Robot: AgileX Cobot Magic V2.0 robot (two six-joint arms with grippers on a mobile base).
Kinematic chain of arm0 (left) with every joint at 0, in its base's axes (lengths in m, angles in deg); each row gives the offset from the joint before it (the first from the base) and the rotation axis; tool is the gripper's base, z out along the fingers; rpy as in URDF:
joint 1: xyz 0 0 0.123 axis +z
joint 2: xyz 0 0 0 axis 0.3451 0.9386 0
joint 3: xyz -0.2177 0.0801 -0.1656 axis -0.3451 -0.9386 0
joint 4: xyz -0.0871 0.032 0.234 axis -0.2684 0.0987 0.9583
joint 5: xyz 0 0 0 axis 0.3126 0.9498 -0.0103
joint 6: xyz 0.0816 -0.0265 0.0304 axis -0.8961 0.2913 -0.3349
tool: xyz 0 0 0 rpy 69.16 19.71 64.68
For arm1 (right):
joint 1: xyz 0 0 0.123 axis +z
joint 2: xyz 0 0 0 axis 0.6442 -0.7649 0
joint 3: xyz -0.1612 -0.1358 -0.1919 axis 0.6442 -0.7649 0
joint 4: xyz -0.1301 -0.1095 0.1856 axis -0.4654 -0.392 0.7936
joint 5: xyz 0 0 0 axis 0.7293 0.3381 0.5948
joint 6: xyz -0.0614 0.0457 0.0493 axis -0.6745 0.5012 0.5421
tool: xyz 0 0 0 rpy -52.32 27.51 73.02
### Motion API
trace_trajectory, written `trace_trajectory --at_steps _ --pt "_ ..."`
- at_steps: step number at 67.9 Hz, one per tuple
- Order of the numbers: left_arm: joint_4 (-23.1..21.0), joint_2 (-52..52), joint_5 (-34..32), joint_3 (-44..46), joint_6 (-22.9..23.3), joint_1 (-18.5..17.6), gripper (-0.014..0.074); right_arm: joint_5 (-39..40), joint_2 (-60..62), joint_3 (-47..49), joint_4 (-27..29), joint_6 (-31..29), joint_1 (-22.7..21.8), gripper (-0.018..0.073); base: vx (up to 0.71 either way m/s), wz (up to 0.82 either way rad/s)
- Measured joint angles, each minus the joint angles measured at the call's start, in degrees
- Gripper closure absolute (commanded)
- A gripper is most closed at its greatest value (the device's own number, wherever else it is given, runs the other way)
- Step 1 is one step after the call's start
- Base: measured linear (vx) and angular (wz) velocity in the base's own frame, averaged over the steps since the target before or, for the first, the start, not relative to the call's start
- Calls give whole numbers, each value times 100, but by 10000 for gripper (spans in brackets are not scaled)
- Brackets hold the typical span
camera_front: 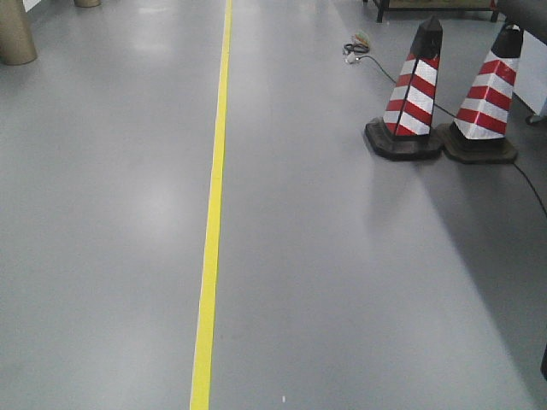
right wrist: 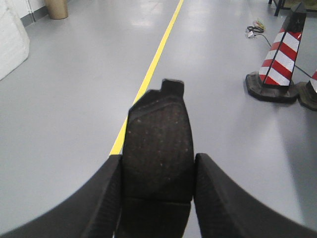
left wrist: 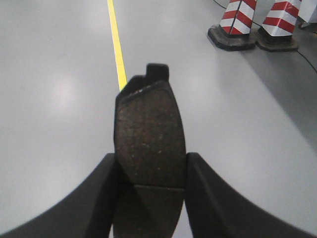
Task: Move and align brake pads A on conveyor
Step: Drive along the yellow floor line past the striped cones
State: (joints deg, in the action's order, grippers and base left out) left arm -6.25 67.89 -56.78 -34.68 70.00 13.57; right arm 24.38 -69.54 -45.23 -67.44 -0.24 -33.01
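Note:
In the left wrist view a dark grey brake pad with a centre groove sticks out forward, and my left gripper is shut on its two long edges. The right wrist view is alike: a second brake pad is pinched between the black fingers of my right gripper, its notched backing plate pointing away from me. Both pads hang in the air above the grey floor. The conveyor is out of view in every frame, and neither arm shows in the front view.
Grey shop floor with a yellow line running away from me. Two red-and-white striped cones stand at the right, with a black cable trailing past them. A brown cylinder stands far left.

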Motion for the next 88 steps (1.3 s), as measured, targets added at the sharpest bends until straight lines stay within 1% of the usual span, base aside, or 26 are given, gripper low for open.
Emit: trace_trajectory --at_steps 57,88 --pt "0 0 -5 0 0 0 603 0 0 0 0 0 0 567 73 -1" --pt "0 0 0 0 0 0 603 0 0 0 0 0 0 567 67 2"
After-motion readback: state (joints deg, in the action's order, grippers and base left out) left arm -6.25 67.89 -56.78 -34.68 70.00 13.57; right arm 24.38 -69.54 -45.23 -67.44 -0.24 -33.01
